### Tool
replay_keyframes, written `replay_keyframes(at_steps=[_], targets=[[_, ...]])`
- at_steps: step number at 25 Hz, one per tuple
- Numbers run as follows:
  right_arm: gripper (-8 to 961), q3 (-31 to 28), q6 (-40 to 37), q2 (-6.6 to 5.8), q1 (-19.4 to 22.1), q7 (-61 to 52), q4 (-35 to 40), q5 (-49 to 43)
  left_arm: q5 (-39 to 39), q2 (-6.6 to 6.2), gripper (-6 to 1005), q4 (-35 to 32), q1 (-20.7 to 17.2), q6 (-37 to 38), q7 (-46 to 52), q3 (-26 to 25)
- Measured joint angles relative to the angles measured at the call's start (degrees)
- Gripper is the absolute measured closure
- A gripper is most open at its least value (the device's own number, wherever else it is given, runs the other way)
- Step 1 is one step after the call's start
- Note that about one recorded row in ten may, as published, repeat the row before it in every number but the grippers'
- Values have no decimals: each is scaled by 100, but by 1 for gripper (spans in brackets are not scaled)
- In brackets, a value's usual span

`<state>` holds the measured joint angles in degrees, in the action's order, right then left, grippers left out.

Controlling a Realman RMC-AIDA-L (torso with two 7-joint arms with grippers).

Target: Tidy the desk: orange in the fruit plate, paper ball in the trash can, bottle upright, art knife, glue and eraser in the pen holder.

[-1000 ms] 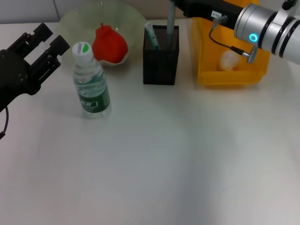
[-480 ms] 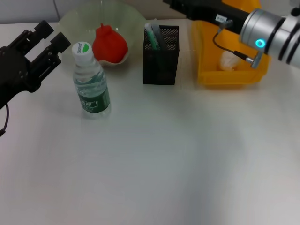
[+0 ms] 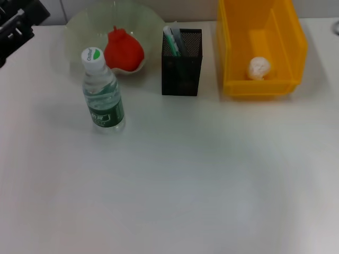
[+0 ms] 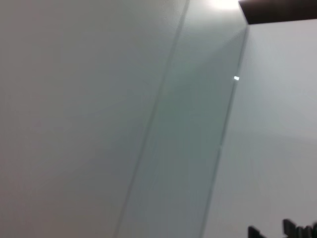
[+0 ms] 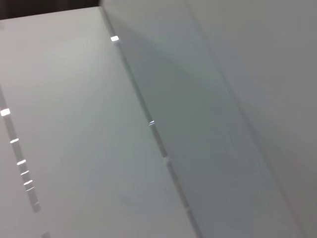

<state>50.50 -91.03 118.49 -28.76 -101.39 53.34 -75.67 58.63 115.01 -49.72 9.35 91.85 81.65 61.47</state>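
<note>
a white desk (image 3: 175,185) seen from above, with the tidying items grouped along its far side. the left gripper (image 3: 16,24) is a black shape at the far left corner of the head view, mostly cut off by the picture's edge; i cannot tell how far its fingers are spread, and it has hold of nothing visible. the right gripper is out of sight in every view.

nearest that left gripper, just to its right and a little closer to the robot, a clear water bottle (image 3: 103,93) stands upright with a white cap and a green label. beyond the bottle, still right of the gripper, sits a pale translucent fruit plate (image 3: 79,26) holding a red-orange fruit (image 3: 124,50) (it looks more red than orange). farther right of the gripper stands a black mesh pen holder (image 3: 181,63), just beside the plate, with a green-and-white item (image 3: 170,39) sticking up at its left corner; what else it holds is hidden by the mesh. farthest from the gripper, well across the desk, is a yellow bin (image 3: 260,84) serving as the trash can, with a white paper ball (image 3: 258,67) lying inside on its floor.

both wrist views show mostly pale flat surfaces with seams.
</note>
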Motion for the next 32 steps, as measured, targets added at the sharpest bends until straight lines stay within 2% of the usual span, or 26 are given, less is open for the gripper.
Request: replay_keyframes(at_steps=[1,3,4,6,9,11,13,14,15,16,17,19,22,26,28,32], targets=[[286,-61,-391,-75,137,-329,374,-21,139,-113,392,-259,22,221,396,-41],[270,-99,-603,-115,158,-472,468,-50,266,-216,392,-406,86,490,665,-76],[262,-143,-785,-155,158,-599,518,-104,266,-216,364,-406,86,490,665,-76],[245,-280,-1211,-258,34,-956,606,-597,563,-365,306,-601,267,1018,1176,-176],[221,-324,-1327,-292,-66,-1081,634,-1112,749,-390,221,-666,359,1202,1409,-214],[205,-324,-1295,-291,-144,-1095,639,-1702,1162,-350,216,-762,503,1361,1719,-245],[188,-322,-1263,-280,-150,-1094,642,-1847,1162,-350,212,-762,503,1361,1719,-245],[180,-316,-1234,-263,-155,-1075,642,-1959,1755,-168,210,-815,660,1304,1853,-269],[172,-312,-1206,-250,-155,-1040,642,-2021,1755,-168,207,-815,660,1304,1853,-269],[164,-270,-1131,-205,-157,-932,620,-2146,2117,-30,205,-777,776,1196,1880,-329],[155,-270,-1131,-205,-157,-932,620,-2146,2117,-30,205,-777,776,1196,1880,-329],[136,-229,-1061,-139,-157,-774,599,-2271,2895,213,206,-684,1020,1017,1922,-500],[127,-206,-1006,8,-214,-582,559,-2731,3234,305,207,-637,1089,1004,1858,-657],[127,-206,-897,44,-258,-391,284,-2874,3301,305,208,-464,1059,1004,1695,-682],[127,-208,-795,-8,-304,-317,-17,-2887,3354,288,208,-395,1042,1005,1615,-690],[127,-229,-780,-35,-319,-313,-63,-2891,3356,278,209,-393,1060,1006,1595,-691]])
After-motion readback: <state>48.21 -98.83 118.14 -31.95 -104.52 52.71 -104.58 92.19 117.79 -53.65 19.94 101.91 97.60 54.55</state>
